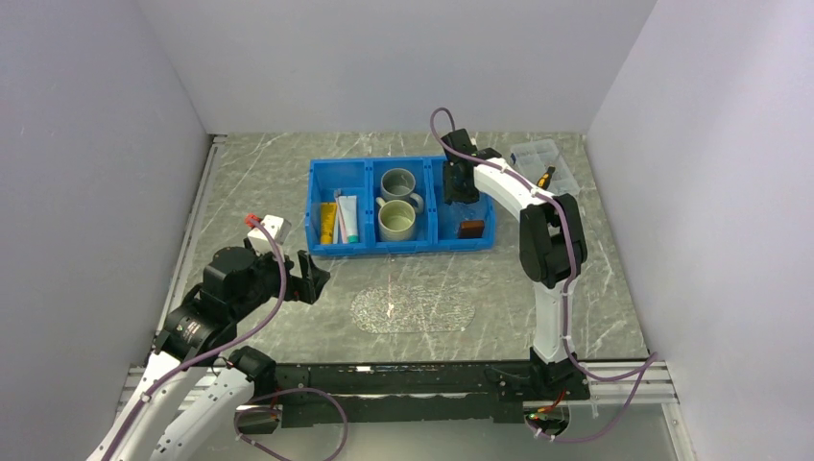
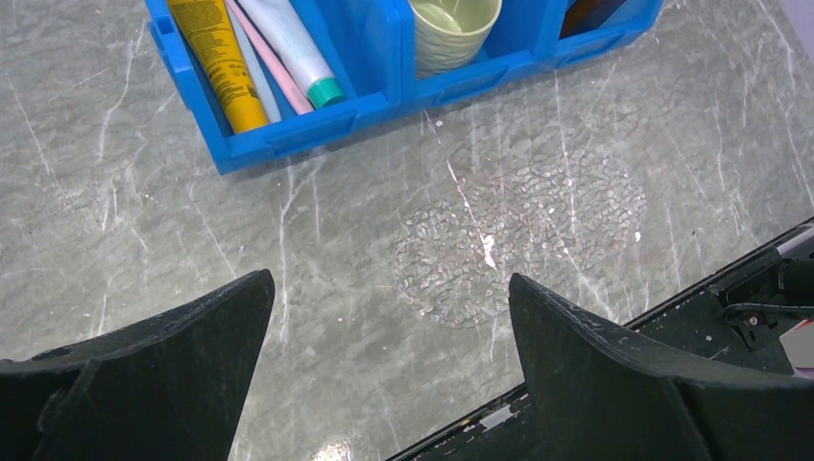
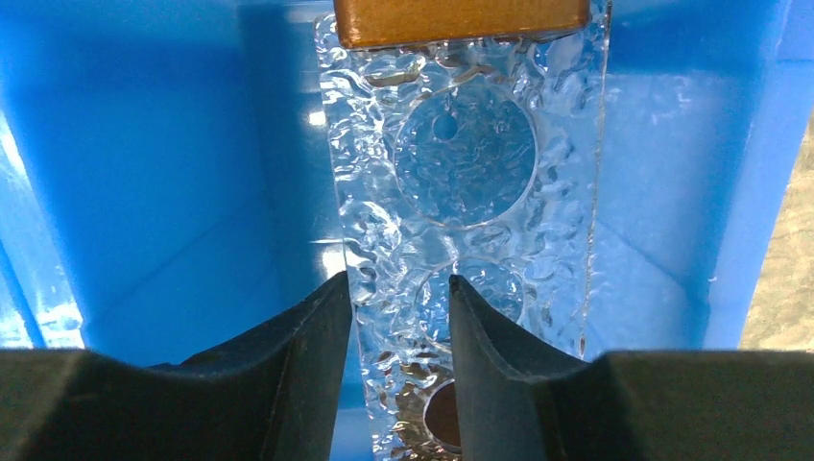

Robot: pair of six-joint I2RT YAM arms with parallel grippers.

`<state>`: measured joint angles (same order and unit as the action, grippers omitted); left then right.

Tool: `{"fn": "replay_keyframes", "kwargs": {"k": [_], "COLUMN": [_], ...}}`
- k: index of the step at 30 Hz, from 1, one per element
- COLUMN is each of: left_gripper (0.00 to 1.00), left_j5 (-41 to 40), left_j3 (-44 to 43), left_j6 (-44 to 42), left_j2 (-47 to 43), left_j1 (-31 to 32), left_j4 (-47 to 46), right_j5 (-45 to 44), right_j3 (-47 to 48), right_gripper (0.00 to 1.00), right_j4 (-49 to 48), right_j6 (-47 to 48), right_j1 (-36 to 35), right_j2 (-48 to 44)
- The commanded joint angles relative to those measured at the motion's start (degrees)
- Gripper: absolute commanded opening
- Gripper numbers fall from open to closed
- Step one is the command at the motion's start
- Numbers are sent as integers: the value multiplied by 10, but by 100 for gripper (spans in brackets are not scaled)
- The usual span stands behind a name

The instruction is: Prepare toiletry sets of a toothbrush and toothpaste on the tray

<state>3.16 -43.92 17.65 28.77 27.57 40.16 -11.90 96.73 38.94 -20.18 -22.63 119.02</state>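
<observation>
Tray (image 3: 466, 163) within barely parted right tool (image 3: 398, 283)

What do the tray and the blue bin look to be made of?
Tray: clear plastic, it seems, with a dimpled glossy face; the blue shows through it. Its handle: a brown block, maybe wood, unclear. Blue bin: opaque moulded plastic, smooth with a slight sheen.

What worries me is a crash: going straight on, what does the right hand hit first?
The tray, dead ahead of the right hand inside the blue bin; it may already be touching.
</observation>
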Motion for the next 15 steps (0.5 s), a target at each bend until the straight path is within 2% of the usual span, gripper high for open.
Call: {"fn": "replay_keyframes", "kwargs": {"k": [1, 15], "left_gripper": [99, 99], "left_j5": [2, 2], "left_j3": [0, 0], "left_j6": [-6, -5], "left_j2": [5, 7], "left_j1": [-2, -2], "left_j4": [-16, -16], "right_j5": [5, 3], "right_j3": [7, 23], "right_gripper": [42, 20], "right_j4": [-14, -6], "right_j6": [-7, 1], "right_j1": [3, 2], "right_j2": [0, -13]}}
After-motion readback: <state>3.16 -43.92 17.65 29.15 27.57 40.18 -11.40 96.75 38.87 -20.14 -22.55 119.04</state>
